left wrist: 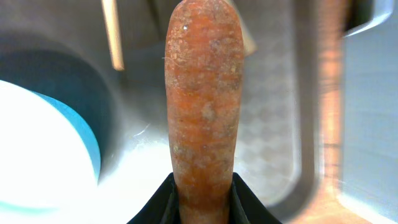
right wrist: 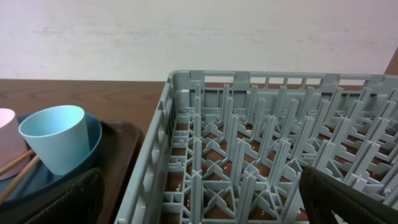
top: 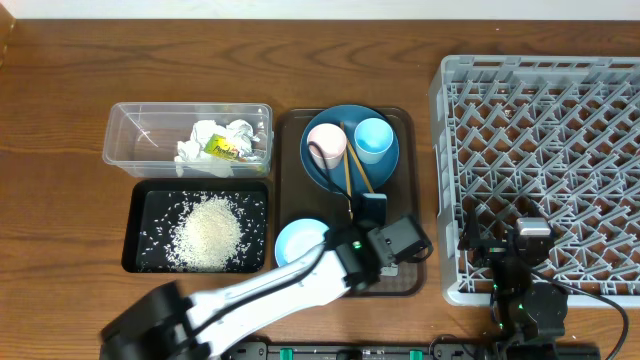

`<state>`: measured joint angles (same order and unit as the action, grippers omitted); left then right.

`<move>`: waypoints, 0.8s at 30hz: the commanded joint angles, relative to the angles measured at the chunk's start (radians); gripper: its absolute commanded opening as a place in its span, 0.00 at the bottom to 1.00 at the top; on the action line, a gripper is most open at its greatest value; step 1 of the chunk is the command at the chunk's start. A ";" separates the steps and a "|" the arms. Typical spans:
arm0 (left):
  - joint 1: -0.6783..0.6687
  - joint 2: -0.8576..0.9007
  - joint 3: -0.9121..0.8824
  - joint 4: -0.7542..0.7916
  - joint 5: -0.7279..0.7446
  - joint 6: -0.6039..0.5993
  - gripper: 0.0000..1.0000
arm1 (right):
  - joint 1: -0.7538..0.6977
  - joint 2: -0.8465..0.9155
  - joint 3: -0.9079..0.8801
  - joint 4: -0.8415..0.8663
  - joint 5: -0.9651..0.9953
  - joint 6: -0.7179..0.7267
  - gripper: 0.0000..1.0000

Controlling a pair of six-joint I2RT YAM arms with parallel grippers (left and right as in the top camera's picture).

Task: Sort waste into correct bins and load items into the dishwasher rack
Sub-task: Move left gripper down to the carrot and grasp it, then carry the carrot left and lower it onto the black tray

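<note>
Left gripper pinching carrot low; we should lift straight, clearing bowl to its left. Right gripper spread.

Overhead: I look straight down, from far.
Left wrist: I'm close against the carrot.
Right wrist: I share the rack with overhead.

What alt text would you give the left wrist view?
An orange carrot fills the frame, clamped between the black fingers of the left gripper. Behind it, blurred, lie the tray, a white bowl at left and a wooden chopstick.
</note>
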<state>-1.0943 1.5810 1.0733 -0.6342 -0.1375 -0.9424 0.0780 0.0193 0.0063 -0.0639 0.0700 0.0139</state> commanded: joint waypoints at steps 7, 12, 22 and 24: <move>0.045 -0.241 0.002 -0.060 -0.018 0.029 0.22 | -0.013 -0.001 -0.001 -0.004 0.000 -0.008 0.99; 0.132 -0.353 0.002 -0.169 -0.079 0.028 0.22 | -0.013 -0.001 -0.001 -0.004 0.000 -0.008 0.99; 0.403 -0.477 0.002 -0.317 -0.145 0.070 0.22 | -0.013 -0.001 -0.001 -0.004 0.000 -0.008 0.99; 0.465 -0.480 0.002 -0.334 -0.146 0.102 0.22 | -0.013 -0.001 -0.001 -0.004 0.000 -0.008 0.99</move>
<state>-0.6922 1.1133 1.0733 -0.9520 -0.2440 -0.8959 0.0780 0.0193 0.0063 -0.0635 0.0700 0.0139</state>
